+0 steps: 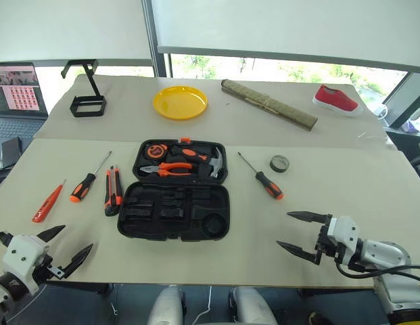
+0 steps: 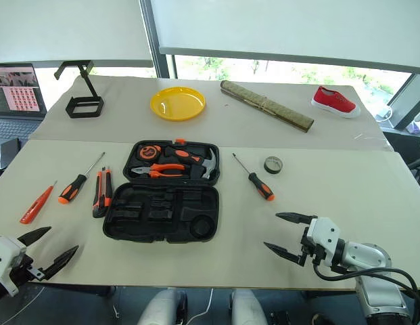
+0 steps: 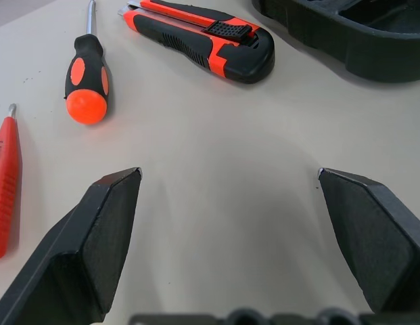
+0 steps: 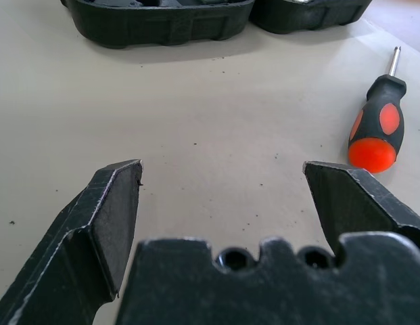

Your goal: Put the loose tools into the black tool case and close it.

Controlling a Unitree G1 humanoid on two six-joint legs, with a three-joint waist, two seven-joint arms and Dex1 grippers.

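Note:
The black tool case (image 1: 174, 211) lies open mid-table, its far half holding pliers, a hammer and a tape measure. To its left lie an orange-and-black utility knife (image 1: 113, 190), an orange-and-black screwdriver (image 1: 83, 187) and a slim red screwdriver (image 1: 47, 203). Right of the case lie another orange-and-black screwdriver (image 1: 267, 183) and a small dark tape roll (image 1: 279, 163). My left gripper (image 1: 69, 245) hangs open at the table's near left corner, empty. My right gripper (image 1: 295, 233) stands open and empty near the front edge, right of the case.
On the far table stand a black wire stand (image 1: 86, 96), a yellow plate (image 1: 180, 102), a rolled mat (image 1: 268, 103) and a red shoe (image 1: 335, 99). A laptop (image 1: 17, 101) sits at the far left.

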